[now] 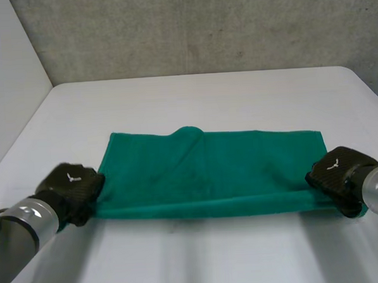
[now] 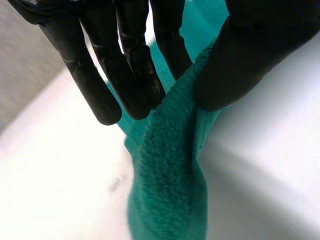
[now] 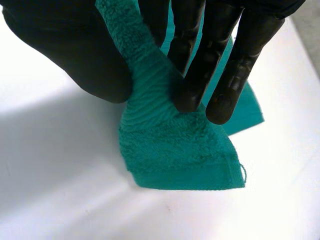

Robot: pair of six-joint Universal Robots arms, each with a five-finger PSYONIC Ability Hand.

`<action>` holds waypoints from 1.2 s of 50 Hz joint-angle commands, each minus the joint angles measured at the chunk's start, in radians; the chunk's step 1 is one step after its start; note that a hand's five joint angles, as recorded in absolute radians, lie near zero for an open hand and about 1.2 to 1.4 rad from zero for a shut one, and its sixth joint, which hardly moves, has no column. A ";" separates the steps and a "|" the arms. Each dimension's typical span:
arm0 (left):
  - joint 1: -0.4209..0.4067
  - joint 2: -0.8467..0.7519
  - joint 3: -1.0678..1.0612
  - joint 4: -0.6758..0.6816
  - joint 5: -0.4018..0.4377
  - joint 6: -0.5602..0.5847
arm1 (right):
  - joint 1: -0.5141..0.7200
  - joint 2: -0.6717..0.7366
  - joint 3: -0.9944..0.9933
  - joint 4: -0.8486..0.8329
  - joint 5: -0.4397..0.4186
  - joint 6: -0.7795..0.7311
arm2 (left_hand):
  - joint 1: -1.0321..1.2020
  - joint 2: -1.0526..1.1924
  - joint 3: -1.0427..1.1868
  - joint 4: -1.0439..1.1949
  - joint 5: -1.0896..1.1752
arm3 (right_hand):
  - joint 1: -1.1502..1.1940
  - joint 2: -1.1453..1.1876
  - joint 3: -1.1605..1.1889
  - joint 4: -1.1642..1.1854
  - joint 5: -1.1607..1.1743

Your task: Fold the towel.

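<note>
Underneath, white bench (image 1: 205,96), carrying everything. Across its middle, green towel (image 1: 209,172), far part lying on it, near edge held up off it, long axis side to side from one hand to the other, with a small hump near the centre of the far edge. At the towel's left end, left hand (image 1: 71,186), fingers (image 2: 135,85) and thumb pinching a lifted fold of the edge. At the right end, right hand (image 1: 336,172), fingers and thumb clamped on the cloth just above the near corner, that corner raised off the bench. On the back of each hand, a small white mark, too small to read.
</note>
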 commanded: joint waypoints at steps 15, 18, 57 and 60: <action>-0.122 -0.274 0.948 0.274 -0.183 0.011 | 0.086 0.254 -0.931 -0.449 0.141 0.319 | 0.281 0.201 0.207 0.206 0.262 | 0.415 0.219 0.208 0.207 0.219; -0.127 -0.244 0.919 0.321 -0.177 -0.032 | 0.088 0.159 -0.844 -0.480 0.123 0.313 | 0.281 0.201 0.207 0.206 0.262 | 0.415 0.219 0.208 0.207 0.219; -0.033 -0.277 0.175 0.448 -0.067 -0.060 | -0.062 0.223 0.063 -0.566 -0.120 0.423 | 0.281 0.201 0.207 0.206 0.262 | -0.391 -0.588 -0.598 -0.600 -0.587; -0.033 -0.273 0.161 0.448 -0.067 -0.060 | -0.113 0.223 0.068 -0.543 -0.138 0.422 | 0.281 0.201 0.207 0.206 0.262 | -0.391 -0.588 -0.598 -0.600 -0.587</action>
